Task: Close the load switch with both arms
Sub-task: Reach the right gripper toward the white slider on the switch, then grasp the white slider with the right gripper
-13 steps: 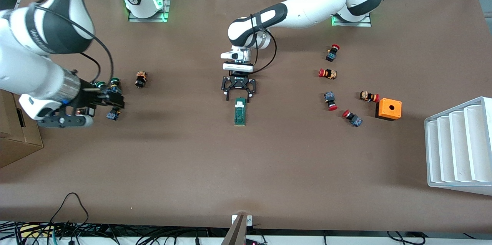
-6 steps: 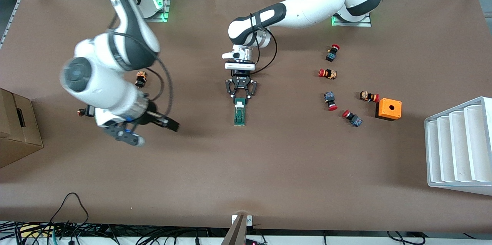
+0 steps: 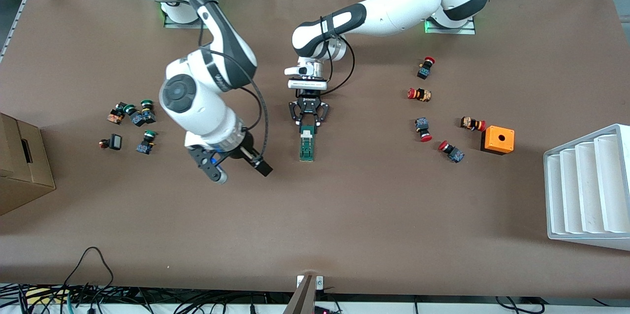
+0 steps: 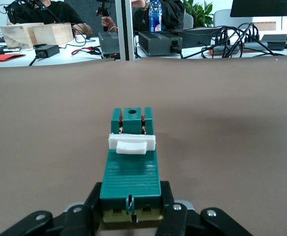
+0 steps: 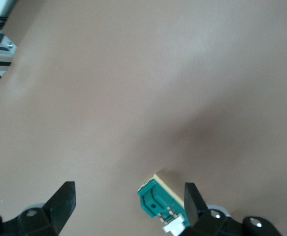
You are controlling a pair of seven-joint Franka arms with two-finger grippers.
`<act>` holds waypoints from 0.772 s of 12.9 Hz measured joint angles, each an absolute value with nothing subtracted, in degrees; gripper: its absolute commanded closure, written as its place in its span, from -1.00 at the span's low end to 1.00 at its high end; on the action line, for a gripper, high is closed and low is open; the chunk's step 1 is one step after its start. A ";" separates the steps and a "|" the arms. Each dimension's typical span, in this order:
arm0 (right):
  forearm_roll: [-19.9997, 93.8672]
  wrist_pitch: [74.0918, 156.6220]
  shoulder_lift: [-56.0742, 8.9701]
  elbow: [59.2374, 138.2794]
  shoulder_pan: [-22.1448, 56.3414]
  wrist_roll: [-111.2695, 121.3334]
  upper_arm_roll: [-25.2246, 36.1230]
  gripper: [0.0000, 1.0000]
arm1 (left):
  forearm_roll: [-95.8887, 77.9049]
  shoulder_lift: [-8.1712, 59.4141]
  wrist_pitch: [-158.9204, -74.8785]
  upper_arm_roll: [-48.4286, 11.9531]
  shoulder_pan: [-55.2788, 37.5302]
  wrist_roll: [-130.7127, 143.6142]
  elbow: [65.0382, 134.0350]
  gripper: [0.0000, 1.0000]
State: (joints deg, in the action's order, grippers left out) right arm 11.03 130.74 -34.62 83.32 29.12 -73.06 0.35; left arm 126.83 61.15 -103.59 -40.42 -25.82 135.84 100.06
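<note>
Narrow green rectangular load switch [image 3: 307, 142] lying lengthwise toward the front camera, pinched by left hand [image 3: 308, 122]; right hand [image 5: 128, 196] spread.

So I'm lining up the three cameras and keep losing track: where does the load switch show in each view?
Front view: the load switch lies mid-table, its base-side end between the left gripper's fingers.
Left wrist view: low centre, running away from the camera, near end clamped.
Right wrist view: bottom edge, beside a finger of the open right gripper.
Shared landmark: its white sliding piece.
</note>
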 measured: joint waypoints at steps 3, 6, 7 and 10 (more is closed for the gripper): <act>11.03 132.61 -35.25 85.69 30.53 -83.87 -0.83 -0.94 | 126.84 61.15 -103.60 -40.42 -25.82 135.85 100.06 0.98; 11.03 134.93 -37.16 86.34 33.16 -92.26 -0.97 -0.71 | 126.84 61.15 -103.60 -40.42 -25.82 135.85 100.06 0.98; 11.02 135.40 -37.96 86.37 34.08 -93.64 -1.00 -0.61 | 126.84 61.15 -103.59 -40.42 -25.82 135.85 100.06 0.98; 11.01 136.81 -40.01 86.40 36.36 -96.79 -1.01 -0.31 | 126.84 61.15 -103.59 -40.42 -25.82 135.85 100.06 0.98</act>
State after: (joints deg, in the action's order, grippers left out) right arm 11.01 136.81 -40.01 86.40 36.36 -96.79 -1.01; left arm 126.84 61.15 -103.59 -40.42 -25.82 135.85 100.06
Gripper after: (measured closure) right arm 0.242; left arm 0.507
